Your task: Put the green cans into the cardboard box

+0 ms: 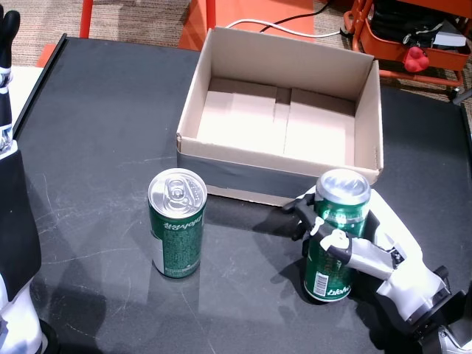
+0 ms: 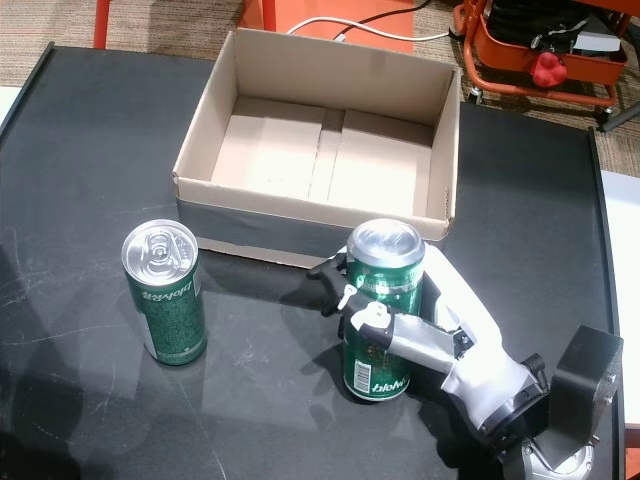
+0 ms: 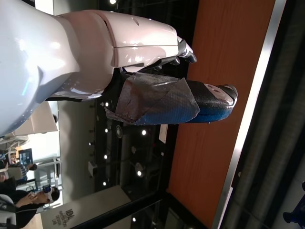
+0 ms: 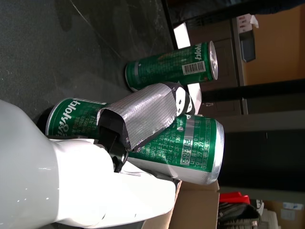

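Two green cans are on the black table. One green can stands upright and free, left of centre, just in front of the cardboard box. My right hand is shut on the other can, which is upright near the box's front right corner, its base at the table surface. The right wrist view shows the taped thumb across the held can, with the free can beyond. My left hand is raised at the far left, open and holding nothing.
The box is open-topped with nothing inside. Behind the table stand an orange cart carrying a red object, and a white cable lies on the floor. The table's left edge runs near my left arm.
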Action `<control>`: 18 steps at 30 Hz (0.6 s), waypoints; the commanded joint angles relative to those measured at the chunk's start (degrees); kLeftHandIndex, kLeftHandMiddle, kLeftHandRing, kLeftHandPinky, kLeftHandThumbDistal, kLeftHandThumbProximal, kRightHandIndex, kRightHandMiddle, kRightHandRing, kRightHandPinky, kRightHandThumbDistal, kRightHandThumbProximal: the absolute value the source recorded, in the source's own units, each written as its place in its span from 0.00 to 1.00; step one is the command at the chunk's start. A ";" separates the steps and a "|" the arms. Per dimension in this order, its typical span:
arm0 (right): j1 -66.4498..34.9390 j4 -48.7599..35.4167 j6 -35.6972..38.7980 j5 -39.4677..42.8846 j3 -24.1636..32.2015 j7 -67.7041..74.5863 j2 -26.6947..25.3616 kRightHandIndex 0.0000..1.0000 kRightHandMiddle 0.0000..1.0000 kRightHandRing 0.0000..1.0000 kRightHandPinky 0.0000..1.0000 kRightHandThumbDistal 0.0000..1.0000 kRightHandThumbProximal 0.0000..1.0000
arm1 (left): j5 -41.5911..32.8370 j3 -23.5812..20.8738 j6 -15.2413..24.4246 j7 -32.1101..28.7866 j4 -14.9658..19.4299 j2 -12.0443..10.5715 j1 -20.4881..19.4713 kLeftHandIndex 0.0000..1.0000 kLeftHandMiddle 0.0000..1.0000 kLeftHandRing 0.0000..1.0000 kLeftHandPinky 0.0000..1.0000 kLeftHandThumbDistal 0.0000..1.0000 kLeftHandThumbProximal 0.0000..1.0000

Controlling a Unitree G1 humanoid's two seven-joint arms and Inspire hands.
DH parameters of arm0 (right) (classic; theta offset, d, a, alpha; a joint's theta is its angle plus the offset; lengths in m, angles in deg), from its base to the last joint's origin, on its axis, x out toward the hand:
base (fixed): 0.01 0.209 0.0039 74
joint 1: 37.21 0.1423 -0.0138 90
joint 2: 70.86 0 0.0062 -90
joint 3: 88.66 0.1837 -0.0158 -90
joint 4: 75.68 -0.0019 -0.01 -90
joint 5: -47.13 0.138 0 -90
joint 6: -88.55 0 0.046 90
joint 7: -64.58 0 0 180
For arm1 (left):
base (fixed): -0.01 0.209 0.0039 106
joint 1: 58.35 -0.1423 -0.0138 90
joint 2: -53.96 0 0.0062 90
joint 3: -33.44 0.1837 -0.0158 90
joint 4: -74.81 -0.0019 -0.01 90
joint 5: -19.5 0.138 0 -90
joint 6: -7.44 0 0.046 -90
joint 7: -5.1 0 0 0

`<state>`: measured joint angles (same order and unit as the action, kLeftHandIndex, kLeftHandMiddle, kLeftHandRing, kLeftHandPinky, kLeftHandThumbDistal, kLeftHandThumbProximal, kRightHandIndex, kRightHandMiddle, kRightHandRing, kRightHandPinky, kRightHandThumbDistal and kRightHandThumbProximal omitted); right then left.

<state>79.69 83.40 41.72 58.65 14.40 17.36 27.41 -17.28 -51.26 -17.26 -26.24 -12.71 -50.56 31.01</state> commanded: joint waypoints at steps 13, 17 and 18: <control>14.85 -27.74 5.67 9.09 -1.29 -0.13 -0.85 0.04 0.17 0.27 0.31 0.25 0.64 | -4.34 -1.39 6.87 -9.65 -14.28 -1.98 8.08 1.00 1.00 1.00 1.00 0.66 1.00; 18.10 -32.26 1.82 9.77 -1.41 2.05 -1.77 0.00 0.02 0.11 0.20 0.41 0.65 | -4.76 -1.83 8.06 -10.88 -16.91 -2.93 9.43 1.00 1.00 1.00 1.00 0.67 0.99; 18.37 -33.32 0.63 9.54 -1.45 3.15 -1.85 0.04 0.02 0.10 0.19 0.44 0.63 | -4.40 -2.07 8.17 -10.58 -17.33 -3.36 9.58 1.00 1.00 1.00 1.00 0.70 0.97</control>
<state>98.12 51.13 43.55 68.23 13.00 19.25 26.37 -21.27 -52.90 -9.83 -36.58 -29.20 -52.87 40.40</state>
